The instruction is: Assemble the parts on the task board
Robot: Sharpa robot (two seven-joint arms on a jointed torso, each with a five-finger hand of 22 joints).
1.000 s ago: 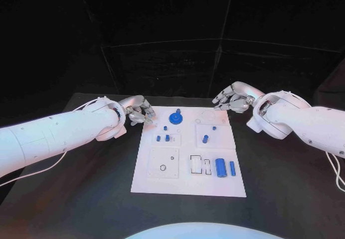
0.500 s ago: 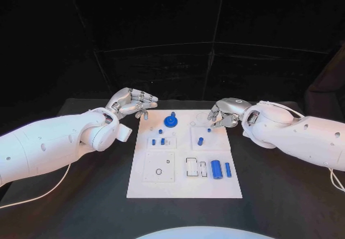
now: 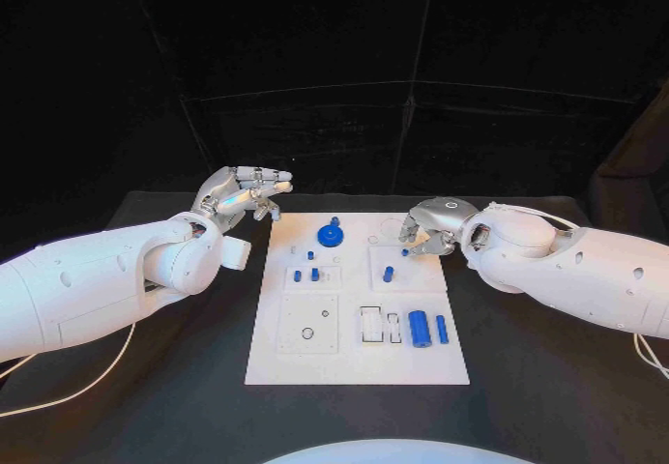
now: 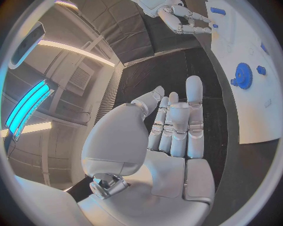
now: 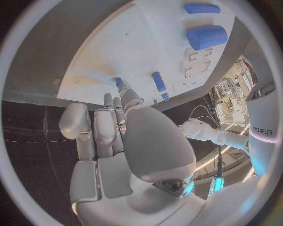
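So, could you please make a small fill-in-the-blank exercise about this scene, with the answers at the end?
1. The task board lies on a table of ____ colour.
2. The blue gear stands nearer the ____ hand than the other one.
3. The left hand holds ____.
4. The thick blue cylinder lies on the board's ____ edge, the one towards the robot.

Missing words: black; left; nothing; near

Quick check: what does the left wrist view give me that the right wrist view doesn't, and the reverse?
Left wrist, not right wrist: the blue toothed gear wheel. Right wrist, not left wrist: the thick blue cylinder and the slimmer blue rod beside it. Both: the white task board, the left hand and the right hand, each holding nothing.
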